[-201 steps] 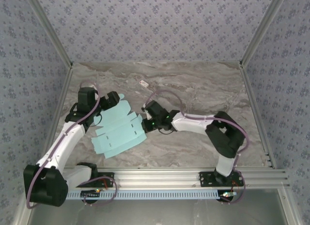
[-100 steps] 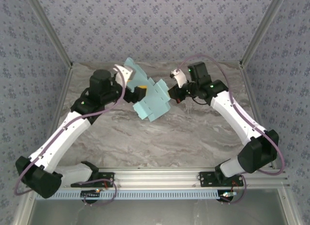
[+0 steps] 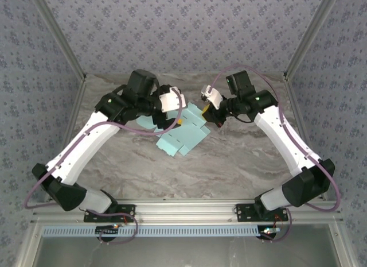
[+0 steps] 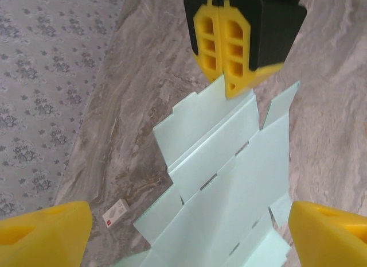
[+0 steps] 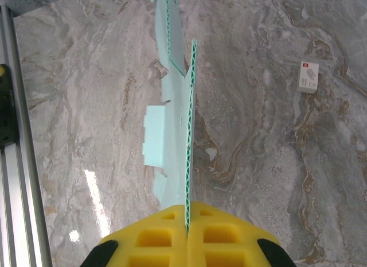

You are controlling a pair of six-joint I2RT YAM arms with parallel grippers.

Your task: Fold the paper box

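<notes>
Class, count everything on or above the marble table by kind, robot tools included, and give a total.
Pale blue paper box sheet: 1
Small white tag: 1
Robot tools: 2 (left tool, right tool)
Total: 4

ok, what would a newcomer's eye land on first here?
The pale blue paper box, an unfolded die-cut sheet, hanging at the far middle of the marble table, pinched at one edge by the shut right hand. The left hand faces it, yellow fingers spread wide. A small white tag lies on the marble.
</notes>
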